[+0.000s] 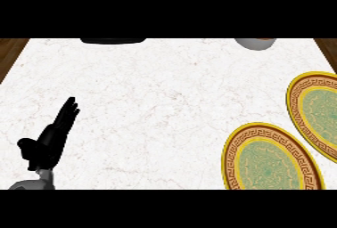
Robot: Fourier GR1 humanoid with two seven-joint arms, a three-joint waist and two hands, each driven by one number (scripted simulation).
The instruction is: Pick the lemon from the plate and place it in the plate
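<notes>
Left robot hand [49,141] rests low left, fingers straight and together, holding nothing. White marbled desk [158,107] carries two ornate plates [270,160] [319,113] at right; wooden floor [12,49] beyond edges.

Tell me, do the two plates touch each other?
Cannot tell. In the head view the near plate and the far plate meet rim to rim, perhaps only overlapping.

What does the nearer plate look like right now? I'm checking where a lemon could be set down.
The nearer plate is round, with a yellow rim, a brown band of key pattern and a pale green patterned middle. It looks glazed, like ceramic. It lies flat on the white marble counter at the view's lower right, its lower edge cut off by the frame. Nothing rests on it; no lemon shows. A matching plate lies just beyond it, close but apart. No hand touches it.
</notes>
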